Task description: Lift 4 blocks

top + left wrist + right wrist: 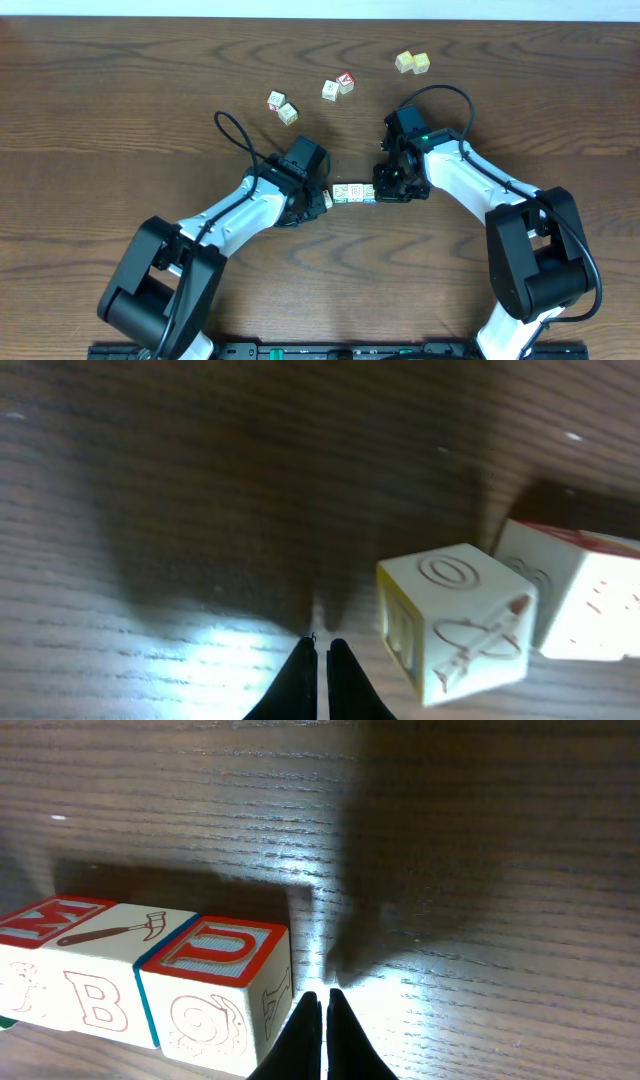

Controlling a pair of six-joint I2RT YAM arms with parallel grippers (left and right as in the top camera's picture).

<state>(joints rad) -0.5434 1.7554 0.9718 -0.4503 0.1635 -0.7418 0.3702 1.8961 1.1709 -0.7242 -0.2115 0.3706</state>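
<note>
Closest to the right wrist lens, the right gripper (322,1005) has its two black fingertips pressed together on nothing, their points down at the table (480,840) just right of the row of blocks (100,990). The left gripper (322,652) is likewise pinched together and empty, its tips just left of a pale cube with an aeroplane print (455,622). From overhead the row lies near the middle of the table with its long axis running left to right and one gripper at each end (left arm at the left end, right arm at the right), so neither arm is nearer. The coming move likely hinges on that: a lift would seem to need both closed points pushing inward along the axis, evenly, or the line may buckle. Whether either tip already touches its end cube I cannot tell; a thin gap seems to show in both wrist views. The cubes are smooth painted wood, square-edged and whitish, with red-framed letters and line drawings; the U-faced cube (215,985) ends the row on the right. The table is dark, grained and slightly glossy. Six loose cubes (330,91) lie in pairs farther off.
</note>
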